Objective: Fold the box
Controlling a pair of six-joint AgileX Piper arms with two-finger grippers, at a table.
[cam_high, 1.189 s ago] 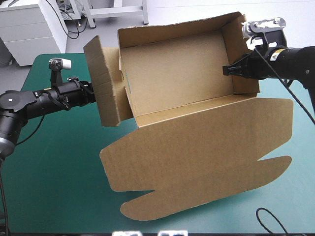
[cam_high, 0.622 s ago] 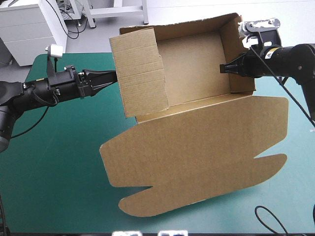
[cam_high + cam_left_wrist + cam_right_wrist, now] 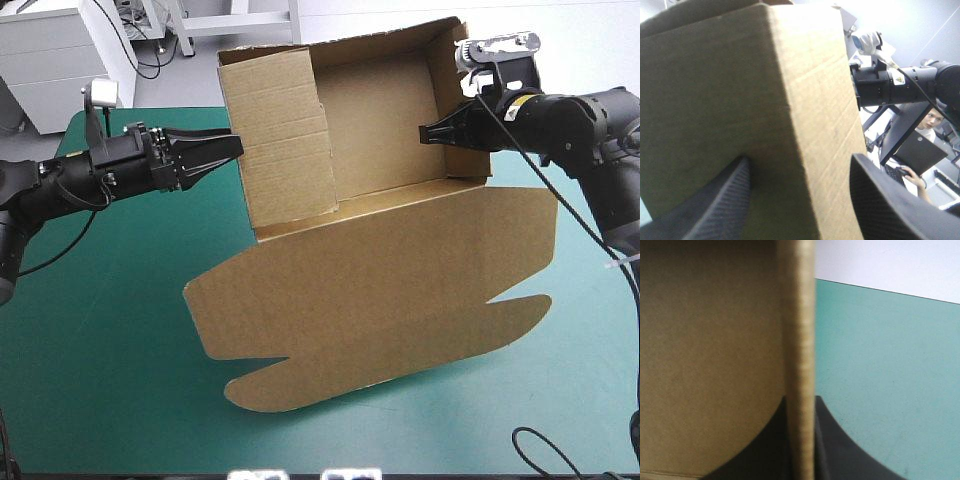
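Broad black fin-shaped fingers of the left gripper (image 3: 235, 147) stood spread apart, one on each side of a corner of the brown cardboard box (image 3: 400, 290), closed on nothing. From the left wrist view that corner filled the gap between them (image 3: 800, 159); whether the board touched them I could not tell. Across from it, the right gripper (image 3: 425, 133) had its fingers pinched all but together on the upright right-hand wall, the board's raw edge running straight up between them (image 3: 800, 400).

The box sat toward the far half of the worktop, with its back and side walls raised. The left flap was folded inward across that end. Its long lid lay spread open toward the near edge, with rounded tabs at the front.

Around it, the teal-green cover of the worktop (image 3: 100, 330) lay smooth and flat, bare on the left and along the near side. More of it showed past the gripped wall in the right wrist view (image 3: 880, 365).
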